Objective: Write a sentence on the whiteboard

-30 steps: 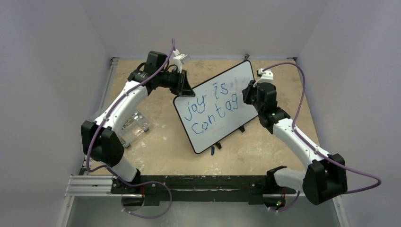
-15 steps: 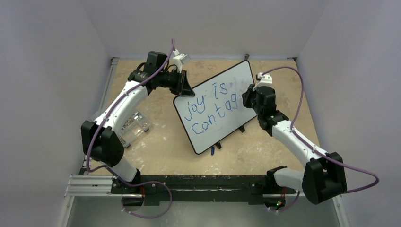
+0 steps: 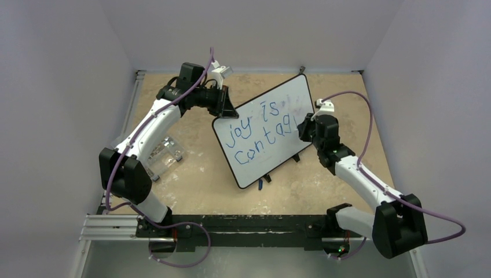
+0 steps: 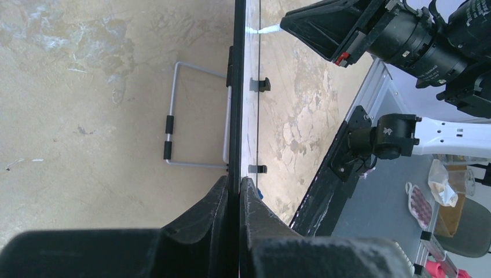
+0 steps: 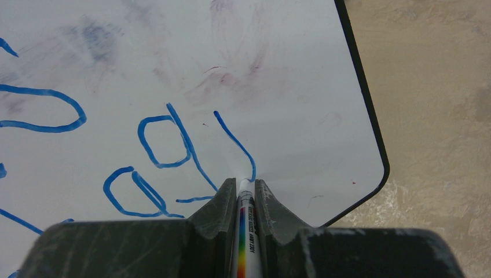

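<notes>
From the top view, the whiteboard (image 3: 272,156) stands propped and turned diagonally in the middle of the counter (image 3: 197,185), its upper corner reaching toward the far edge. The sentence (image 3: 260,136) reads "joy is" over "contag" in blue. The left gripper (image 3: 227,113) is at the board's left corner and the right gripper (image 3: 302,123) is at the end of the second line.

In the left wrist view, the left gripper (image 4: 234,185) is clamped tight across the thin black frame of the whiteboard (image 4: 237,87), seen edge-on, with a wire stand (image 4: 173,124) behind it. The board looks light, stiff and glossy. Writing pressure could likely tip or slide it on that slim stand, so the frame edge is the sensible place to hold, never the slick face.

In the right wrist view, the right gripper (image 5: 240,185) is closed on a slim marker (image 5: 244,226), whose tip touches the whiteboard (image 5: 289,58) at the foot of a fresh blue stroke. That stroke lies just right of the "g" in the sentence (image 5: 168,139) and near the board's right corner. The smooth barrel could twist in the grip, so light, even pressure seems best.
</notes>
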`<state>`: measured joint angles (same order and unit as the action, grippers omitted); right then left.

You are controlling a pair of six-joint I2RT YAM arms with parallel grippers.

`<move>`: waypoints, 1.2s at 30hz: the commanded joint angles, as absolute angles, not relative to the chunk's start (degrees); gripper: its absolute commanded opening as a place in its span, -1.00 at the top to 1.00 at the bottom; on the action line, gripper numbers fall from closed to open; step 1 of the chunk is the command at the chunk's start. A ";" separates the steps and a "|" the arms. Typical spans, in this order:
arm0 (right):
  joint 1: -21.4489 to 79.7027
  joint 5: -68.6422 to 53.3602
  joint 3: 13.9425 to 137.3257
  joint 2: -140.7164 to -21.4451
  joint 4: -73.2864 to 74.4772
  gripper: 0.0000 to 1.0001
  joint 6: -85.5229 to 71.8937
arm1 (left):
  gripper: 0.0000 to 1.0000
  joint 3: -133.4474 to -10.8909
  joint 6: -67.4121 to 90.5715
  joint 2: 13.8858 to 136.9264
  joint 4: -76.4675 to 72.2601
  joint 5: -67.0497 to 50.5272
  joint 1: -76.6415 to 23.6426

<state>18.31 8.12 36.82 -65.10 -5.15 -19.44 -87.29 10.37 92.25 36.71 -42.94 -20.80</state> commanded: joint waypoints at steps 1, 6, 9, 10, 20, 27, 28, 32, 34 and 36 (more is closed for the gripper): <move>18.41 6.80 38.29 -62.48 -5.31 1.00 -20.39 | 1.00 -87.89 7.01 89.61 33.40 -41.13 -20.83; 18.41 6.77 41.57 -60.84 -4.14 1.00 -20.46 | 1.00 -87.80 6.94 89.65 33.32 -41.04 -20.83; 18.48 6.71 43.41 -60.89 -4.57 1.00 -20.70 | 1.00 -87.80 6.94 89.64 33.39 -41.04 -20.83; 18.44 6.71 44.02 -61.06 -4.88 1.00 -20.78 | 1.00 -87.80 6.94 89.66 33.34 -41.04 -20.83; 18.41 7.01 49.82 -66.53 -7.57 1.00 -20.92 | 1.00 -87.78 6.86 89.74 33.39 -40.95 -20.83; 18.40 6.43 51.14 -69.69 -9.20 1.00 -21.24 | 1.00 -87.87 6.81 89.82 33.40 -40.91 -20.82; 18.45 6.48 51.16 -69.96 -9.22 1.00 -21.28 | 1.00 -87.89 6.78 89.88 33.39 -40.89 -20.83; 18.37 6.72 50.64 -70.72 -9.71 1.00 -21.23 | 1.00 -87.89 6.77 89.98 33.32 -40.87 -20.83; 18.29 6.89 50.18 -70.95 -9.84 1.00 -21.17 | 1.00 -87.93 6.82 90.00 33.39 -40.87 -20.79; 18.19 7.25 49.81 -71.14 -9.84 1.00 -21.06 | 1.00 -87.98 6.77 90.16 33.40 -40.87 -20.82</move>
